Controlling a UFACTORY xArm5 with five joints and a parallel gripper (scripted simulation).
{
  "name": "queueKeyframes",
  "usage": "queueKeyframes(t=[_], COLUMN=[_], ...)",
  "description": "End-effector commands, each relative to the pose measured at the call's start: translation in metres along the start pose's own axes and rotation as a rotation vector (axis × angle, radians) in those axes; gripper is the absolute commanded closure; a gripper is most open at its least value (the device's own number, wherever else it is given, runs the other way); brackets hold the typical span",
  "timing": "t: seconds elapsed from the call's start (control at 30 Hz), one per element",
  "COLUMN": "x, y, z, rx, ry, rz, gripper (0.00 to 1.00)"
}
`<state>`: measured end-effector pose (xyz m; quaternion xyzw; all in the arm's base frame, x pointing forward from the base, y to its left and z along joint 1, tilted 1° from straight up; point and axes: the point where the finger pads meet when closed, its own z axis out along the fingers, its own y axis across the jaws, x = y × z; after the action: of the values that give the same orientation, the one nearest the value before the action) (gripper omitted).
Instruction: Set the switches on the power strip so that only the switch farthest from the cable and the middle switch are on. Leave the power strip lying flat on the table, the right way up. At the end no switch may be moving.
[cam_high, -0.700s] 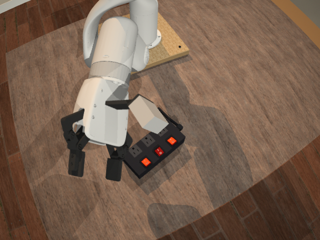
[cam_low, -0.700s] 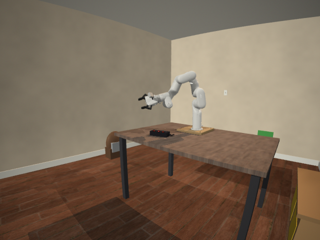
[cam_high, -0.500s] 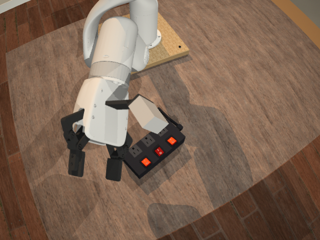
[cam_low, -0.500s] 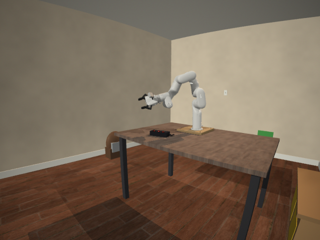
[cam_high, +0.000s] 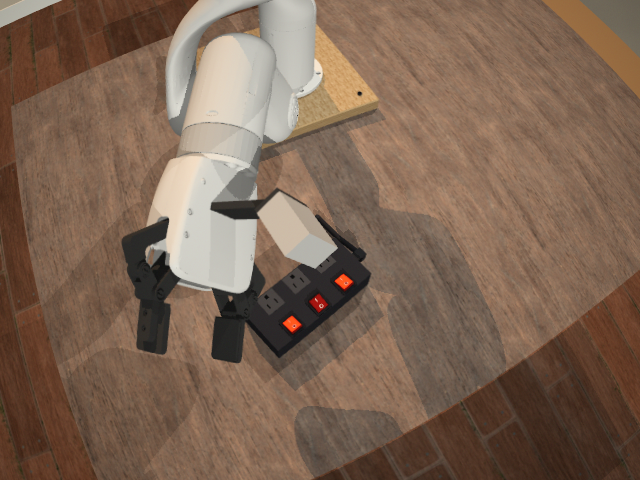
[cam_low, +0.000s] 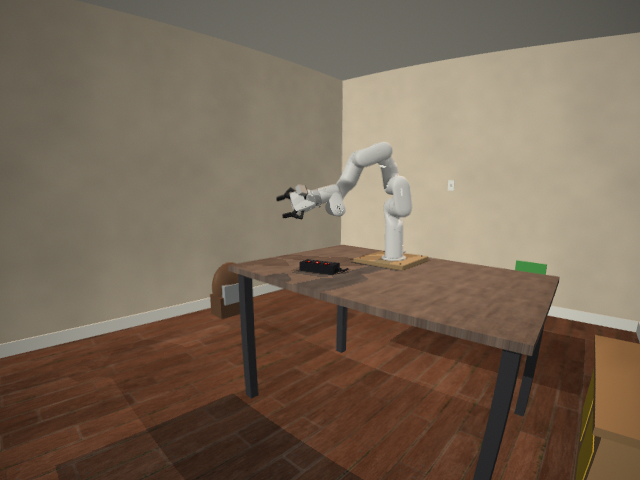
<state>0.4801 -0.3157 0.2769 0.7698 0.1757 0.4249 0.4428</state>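
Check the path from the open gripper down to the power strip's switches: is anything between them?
Nothing visible. The gripper hangs open and empty, high above the power strip, which lies flat on the table with only air between. From the top view, the wrist camera box merely overlaps it.

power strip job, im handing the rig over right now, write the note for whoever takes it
Gripper: open, holding nothing, high above the table, not touching the strip.
Power strip: flat, right way up, near the arm's base board; cable leaves its base-side end.
Switches: far one glows bright, middle dark, cable-end one bright.
Done: apparently only the far switch is right.
Left: likely flip the middle on and the cable-end one off, if bright means on.
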Motion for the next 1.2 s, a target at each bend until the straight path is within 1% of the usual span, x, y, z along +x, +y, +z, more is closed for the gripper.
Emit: queueKeyframes(t=[0.0,0.1,0.17,0.23,0.3,0.4,0.5,0.53,0.57,0.6,0.63,0.67,0.7,0.73,0.77,0.8,0.83,0.87,0.9,0.97,1.0,1.03,1.07,1.1,1.13,1.17], x=[0.001,0.001,0.002,0.002,0.003,0.003,0.004,0.004,0.004,0.004,0.005,0.005,0.005,0.005,0.005,0.005,0.006,0.006,0.006,0.006,0.007,0.007,0.007,0.007,0.008,0.008], y=[-0.001,-0.007,-0.014,-0.024,-0.037,-0.037,-0.060,-0.060,-0.069,-0.069,-0.078,-0.078,-0.087,-0.087,-0.096,-0.096,-0.105,-0.105,-0.114,-0.114,-0.122,-0.122,-0.130,-0.130,-0.137,-0.137], z=[0.002,0.006,0.011,0.016,0.021,0.021,0.026,0.026,0.027,0.027,0.027,0.027,0.025,0.025,0.023,0.023,0.019,0.019,0.014,0.014,0.009,0.009,0.002,0.002,-0.007,-0.007], rx=[0.009,0.044,0.085,0.142,0.214,0.214,0.352,0.352,0.405,0.405,0.462,0.462,0.521,0.521,0.582,0.582,0.646,0.646,0.712,0.712,0.778,0.778,0.845,0.845,0.912,0.912], ry=[-0.003,-0.016,-0.029,-0.044,-0.058,-0.058,-0.069,-0.069,-0.069,-0.069,-0.066,-0.066,-0.059,-0.059,-0.049,-0.049,-0.035,-0.035,-0.016,-0.016,0.006,0.006,0.033,0.033,0.064,0.064], rz=[-0.014,-0.057,-0.106,-0.173,-0.256,-0.256,-0.412,-0.412,-0.470,-0.470,-0.531,-0.531,-0.595,-0.595,-0.660,-0.660,-0.726,-0.726,-0.792,-0.792,-0.859,-0.859,-0.924,-0.924,-0.988,-0.988], gripper=[0.00,0.00,0.00,0.00,0.00,0.00,0.00,0.00,0.00,0.00,0.00,0.00,0.00,0.00,0.00,0.00,0.00,0.00,0.00,0.00,0.00,0.00,0.00,0.00,0.00,0.00])
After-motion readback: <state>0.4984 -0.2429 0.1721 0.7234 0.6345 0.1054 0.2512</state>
